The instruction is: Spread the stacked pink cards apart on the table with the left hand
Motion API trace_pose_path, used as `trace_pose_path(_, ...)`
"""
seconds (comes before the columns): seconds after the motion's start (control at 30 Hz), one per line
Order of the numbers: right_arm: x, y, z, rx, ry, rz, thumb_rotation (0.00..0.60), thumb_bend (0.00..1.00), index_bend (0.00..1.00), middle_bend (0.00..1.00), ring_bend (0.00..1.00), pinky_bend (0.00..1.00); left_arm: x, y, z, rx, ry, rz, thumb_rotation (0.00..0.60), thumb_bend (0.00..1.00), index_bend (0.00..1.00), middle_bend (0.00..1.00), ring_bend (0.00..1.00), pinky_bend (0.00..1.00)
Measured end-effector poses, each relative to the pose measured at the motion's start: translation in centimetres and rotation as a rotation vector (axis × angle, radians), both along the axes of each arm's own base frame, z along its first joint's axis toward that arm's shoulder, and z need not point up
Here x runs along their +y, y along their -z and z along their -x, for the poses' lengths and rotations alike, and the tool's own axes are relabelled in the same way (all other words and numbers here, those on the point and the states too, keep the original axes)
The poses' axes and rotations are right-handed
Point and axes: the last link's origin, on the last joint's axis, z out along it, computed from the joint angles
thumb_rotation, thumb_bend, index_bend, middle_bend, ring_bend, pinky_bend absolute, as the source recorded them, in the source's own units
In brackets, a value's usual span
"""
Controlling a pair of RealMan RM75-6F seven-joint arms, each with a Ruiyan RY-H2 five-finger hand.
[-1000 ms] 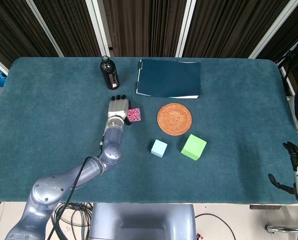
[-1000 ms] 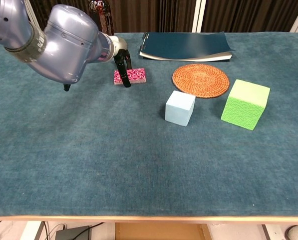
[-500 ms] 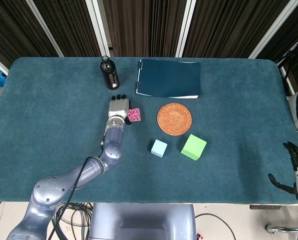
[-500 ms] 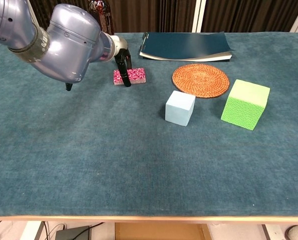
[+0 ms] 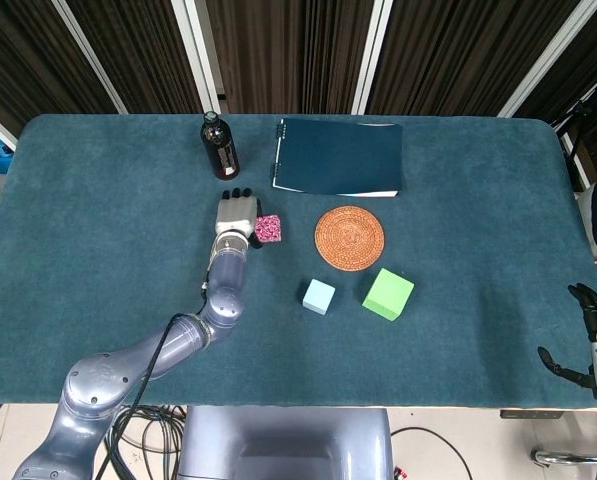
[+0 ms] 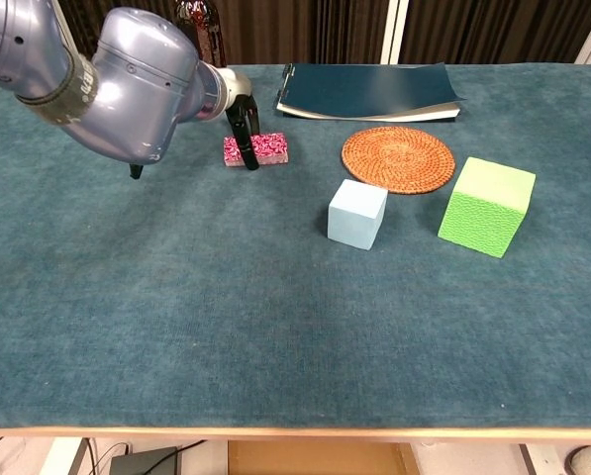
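Fingertips of the left hand (image 5: 238,215) touch the near-left edge of the pink cards (image 5: 268,229), still one tidy stack left of the woven coaster (image 5: 349,237), so light downward pressure and a slow sideways drag should fan them.

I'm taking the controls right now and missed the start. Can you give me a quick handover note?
Left robot hand: at the left edge of the cards, fingers pointing down against the stack; whether it grips them cannot be told.
Right robot hand: idle off the table's right front corner, fingers apart, holding nothing.
Cards: one tidy pink stack on the table, left of the coaster, below the bottle.
Done: left hand brought to the stack.
Left: spread the cards apart.
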Motion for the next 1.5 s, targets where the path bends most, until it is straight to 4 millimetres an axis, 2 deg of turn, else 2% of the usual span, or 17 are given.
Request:
trace_pose_path(1.03,-0.1,0.0,0.0,-0.008,0.013,-0.006,0.6,0.24,0.08,0.05,0.13,0.17,0.0,-0.4,-0.5,-0.035,0.018,-0.009,0.6,0.26,0.49,0.16,0.03,0.0)
trace_pose_path(1.5,-0.2,0.0,0.0,-0.009,0.015,-0.008,0.6,0.24,0.08,0.05,0.13,0.18,-1.0,-1.3,-0.7,-0.038,0.043,0.014,0.6,0.26,0.49,0.16,0.03,0.0)
